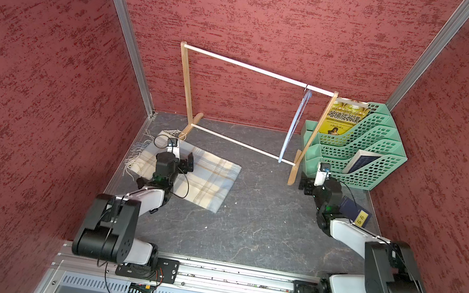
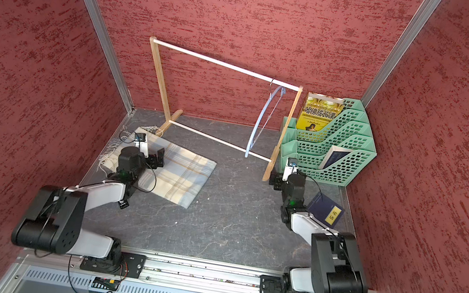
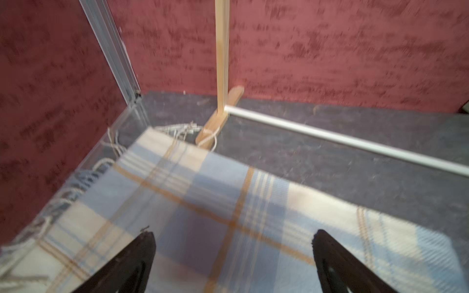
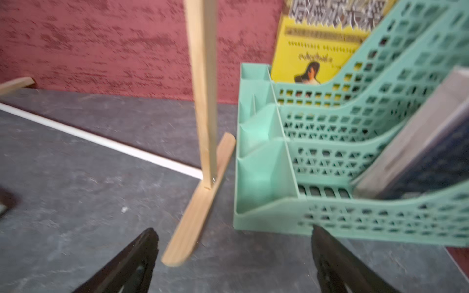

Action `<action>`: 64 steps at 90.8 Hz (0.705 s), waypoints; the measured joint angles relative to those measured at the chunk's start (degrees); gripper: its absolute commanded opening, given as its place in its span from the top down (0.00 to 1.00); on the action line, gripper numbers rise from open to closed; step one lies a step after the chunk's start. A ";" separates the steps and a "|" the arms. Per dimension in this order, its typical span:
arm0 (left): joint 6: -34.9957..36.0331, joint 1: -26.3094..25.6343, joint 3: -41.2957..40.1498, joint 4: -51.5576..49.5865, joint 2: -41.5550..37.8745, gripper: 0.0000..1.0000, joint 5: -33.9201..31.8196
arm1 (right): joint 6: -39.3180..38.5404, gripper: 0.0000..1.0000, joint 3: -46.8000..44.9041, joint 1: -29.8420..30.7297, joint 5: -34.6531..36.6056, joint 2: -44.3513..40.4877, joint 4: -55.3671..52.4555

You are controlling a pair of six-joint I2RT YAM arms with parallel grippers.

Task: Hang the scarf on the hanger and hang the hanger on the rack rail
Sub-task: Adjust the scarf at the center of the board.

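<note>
Lying flat, the soft plaid scarf (image 1: 210, 181) runs parallel to the wooden rack (image 1: 186, 82) rods, fringe by its foot. The left gripper (image 3: 233, 236) and right gripper (image 4: 234, 233) are both spread wide, empty.

1 scarf (image 1: 212, 179), 1 hanger (image 1: 294, 121), 1 rack (image 1: 255, 69), 1 organizer (image 1: 383, 164), 3 bks (image 1: 344, 120) (image 1: 362, 164) (image 1: 353, 210).

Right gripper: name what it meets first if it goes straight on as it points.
Probably the green organizer, just ahead of the right gripper; the rack's wooden foot lies close beside that line. Depth is unclear.
</note>
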 measured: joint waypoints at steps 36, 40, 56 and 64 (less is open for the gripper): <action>-8.41 -9.92 14.88 -31.12 -6.16 0.00 -23.12 | 11.23 0.02 40.41 25.70 12.68 19.34 -45.64; -10.54 -9.20 15.50 -34.51 -5.97 0.00 -24.04 | 12.02 0.02 42.07 27.15 12.28 21.40 -47.12; -16.63 -6.10 15.96 -42.05 -5.86 0.00 -24.06 | 13.60 0.04 48.02 31.80 8.66 30.34 -51.30; -18.32 -5.31 15.96 -43.50 -5.03 0.00 -23.69 | 13.51 0.04 53.79 34.14 6.27 36.72 -52.28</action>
